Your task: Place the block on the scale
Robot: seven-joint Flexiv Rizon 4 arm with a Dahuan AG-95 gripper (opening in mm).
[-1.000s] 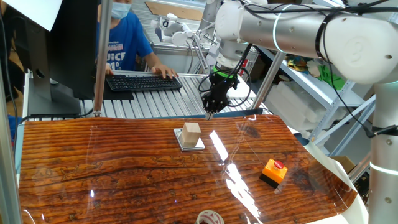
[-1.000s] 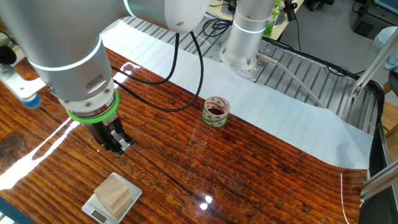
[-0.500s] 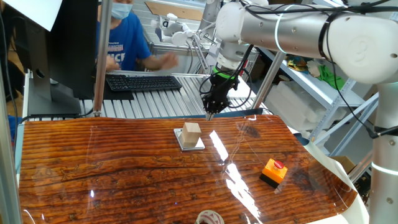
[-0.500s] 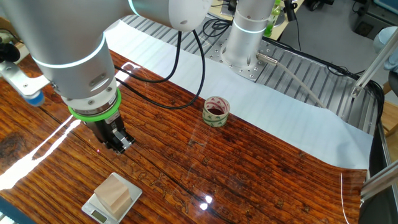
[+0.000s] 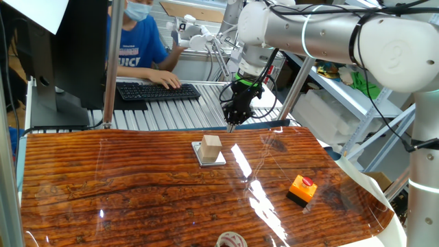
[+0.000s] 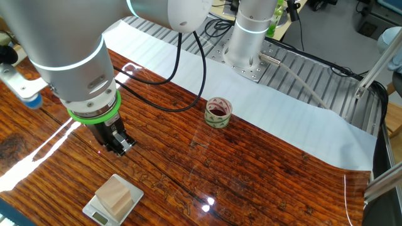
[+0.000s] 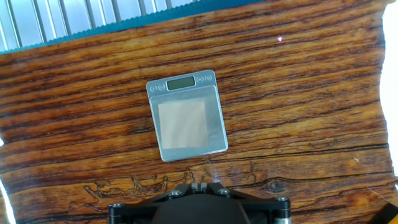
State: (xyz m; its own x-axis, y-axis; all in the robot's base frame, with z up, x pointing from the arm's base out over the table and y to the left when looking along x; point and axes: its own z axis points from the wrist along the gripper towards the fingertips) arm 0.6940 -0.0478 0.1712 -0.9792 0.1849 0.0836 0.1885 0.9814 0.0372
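Only the person moved: block (image 5: 212, 145) sits on scale (image 5: 208, 158); your hand (image 5: 231, 123) hangs narrow, empty. Keep it well clear.

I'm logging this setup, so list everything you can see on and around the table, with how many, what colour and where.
block: one, light tan, sitting on the scale
scale: one, silver-grey, mid-table, display at one edge
orange box: one, orange with red button, near the table's side edge
tape roll: one, reddish inside, on the table near the white sheet
keyboard: one, black, behind the table
person: one, blue shirt, at the keyboard
gripper: one, black, raised above the table apart from the block; the jaws are closed
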